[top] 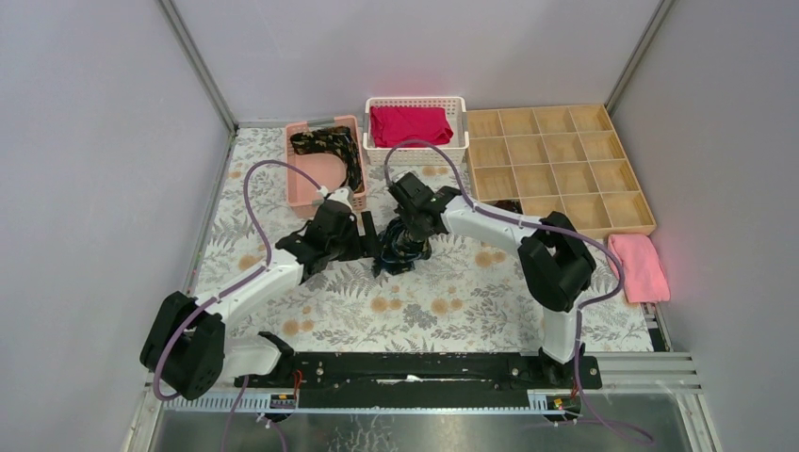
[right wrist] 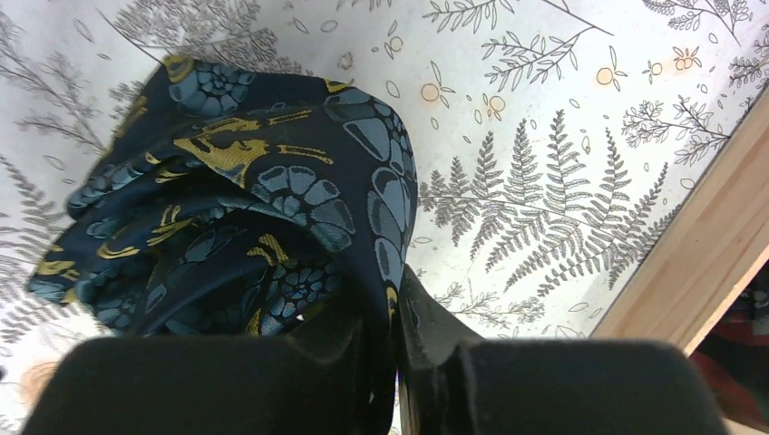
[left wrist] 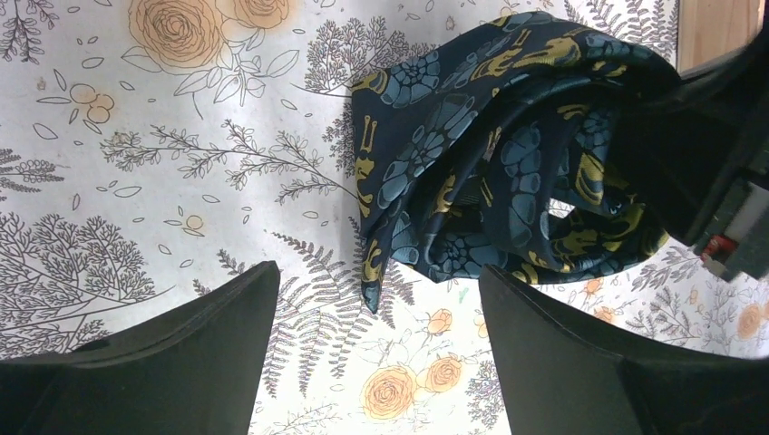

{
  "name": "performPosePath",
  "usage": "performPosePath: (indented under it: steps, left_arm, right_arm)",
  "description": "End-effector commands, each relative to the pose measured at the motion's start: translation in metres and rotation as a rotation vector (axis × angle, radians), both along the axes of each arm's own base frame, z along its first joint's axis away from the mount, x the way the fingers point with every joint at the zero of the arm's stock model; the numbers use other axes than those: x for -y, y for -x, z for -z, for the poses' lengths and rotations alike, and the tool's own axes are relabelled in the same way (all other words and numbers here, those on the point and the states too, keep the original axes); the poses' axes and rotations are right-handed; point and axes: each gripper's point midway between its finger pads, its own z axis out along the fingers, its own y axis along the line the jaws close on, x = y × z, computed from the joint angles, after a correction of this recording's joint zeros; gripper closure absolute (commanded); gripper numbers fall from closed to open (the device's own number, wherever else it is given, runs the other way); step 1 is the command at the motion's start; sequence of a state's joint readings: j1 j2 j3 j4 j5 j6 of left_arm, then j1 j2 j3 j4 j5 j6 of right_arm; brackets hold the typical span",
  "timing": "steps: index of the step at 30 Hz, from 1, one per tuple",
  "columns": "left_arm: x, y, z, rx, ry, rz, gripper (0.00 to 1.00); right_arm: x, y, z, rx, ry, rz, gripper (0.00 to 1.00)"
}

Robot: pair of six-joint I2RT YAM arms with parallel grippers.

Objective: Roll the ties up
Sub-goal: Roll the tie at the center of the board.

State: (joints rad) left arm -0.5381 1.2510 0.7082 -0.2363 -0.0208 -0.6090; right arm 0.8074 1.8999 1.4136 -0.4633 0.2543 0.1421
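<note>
A black tie with blue and gold flowers (top: 400, 247) is bunched in a loose coil on the flowered table mat, mid table. It shows in the left wrist view (left wrist: 508, 172) and in the right wrist view (right wrist: 263, 227). My right gripper (top: 407, 235) is shut on a fold of this tie, which is pinched between its fingers (right wrist: 390, 335). My left gripper (top: 369, 234) is open just left of the coil, its fingertips (left wrist: 254, 299) apart over the mat, touching nothing. Another dark patterned tie (top: 330, 146) lies in the pink basket (top: 300, 186).
A white basket (top: 457, 141) holds a folded red cloth (top: 410, 124). A wooden tray of compartments (top: 556, 165) stands at the back right, close to the right gripper. A pink towel (top: 639, 266) lies at the right edge.
</note>
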Motion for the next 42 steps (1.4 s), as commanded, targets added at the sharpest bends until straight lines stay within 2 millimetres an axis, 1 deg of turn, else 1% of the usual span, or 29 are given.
performPosePath:
  steps: [1,4,5,6,9,10,13,15,17,19,21,24,26,28,30,34,38,42]
  left_arm:
    - [0.003,-0.008,-0.009,0.048,-0.018,0.032,0.12]
    - [0.007,-0.009,-0.002,0.032,-0.02,0.043,0.11]
    - [0.008,-0.01,-0.003,0.032,-0.018,0.047,0.11]
    - [0.009,-0.011,-0.002,0.03,-0.019,0.05,0.11]
    - [0.011,-0.014,-0.002,0.031,-0.02,0.056,0.1]
    - [0.013,-0.015,-0.002,0.03,-0.019,0.059,0.1]
    - [0.018,-0.017,0.0,0.018,-0.008,0.076,0.1]
    - [0.019,-0.016,0.002,0.009,-0.007,0.083,0.1]
    - [0.019,-0.016,0.004,0.01,-0.008,0.086,0.1]
    - [0.019,-0.016,0.005,0.011,-0.011,0.085,0.1]
    - [0.02,-0.018,0.005,0.011,-0.009,0.083,0.1]
    - [0.023,-0.019,0.007,0.004,0.0,0.09,0.1]
    - [0.025,-0.02,0.011,0.002,0.0,0.096,0.1]
    - [0.028,-0.021,0.017,-0.009,0.001,0.103,0.09]
    - [0.033,-0.024,0.021,-0.017,0.008,0.113,0.09]
    - [0.044,-0.027,0.023,-0.02,0.021,0.138,0.09]
    - [0.05,-0.03,0.026,-0.023,-0.006,0.154,0.09]
    - [0.05,-0.036,0.034,-0.027,-0.055,0.148,0.09]
  right_arm:
    - [0.029,0.002,0.025,-0.107,0.173,-0.026,0.83]
    - [0.038,-0.002,0.038,-0.127,0.225,0.005,0.78]
    - [0.041,-0.003,0.042,-0.135,0.235,0.011,0.75]
    - [0.042,-0.004,0.044,-0.141,0.239,0.016,0.71]
    - [0.046,-0.01,0.049,-0.141,0.258,0.024,0.55]
    - [0.049,-0.013,0.051,-0.139,0.268,0.037,0.52]
    - [0.054,-0.018,0.053,-0.138,0.287,0.065,0.48]
    - [0.052,-0.019,0.05,-0.127,0.26,0.076,0.47]
    - [0.043,-0.021,0.035,-0.092,0.177,0.077,0.42]
    - [0.028,-0.025,0.016,-0.044,0.07,0.066,0.41]
    - [0.019,-0.023,-0.003,-0.019,-0.021,0.059,0.4]
    - [0.017,-0.021,-0.039,0.044,-0.106,0.074,0.36]
    - [0.017,-0.016,-0.053,0.067,-0.15,0.062,0.29]
    - [0.015,-0.012,-0.06,0.062,-0.168,0.035,0.26]
    - [0.02,-0.012,-0.056,0.047,-0.13,0.052,0.26]
    - [0.028,-0.017,-0.035,0.036,-0.072,0.068,0.26]
    - [0.032,-0.022,-0.015,0.004,-0.107,0.091,0.27]
    - [0.036,-0.026,-0.004,-0.01,-0.148,0.109,0.28]
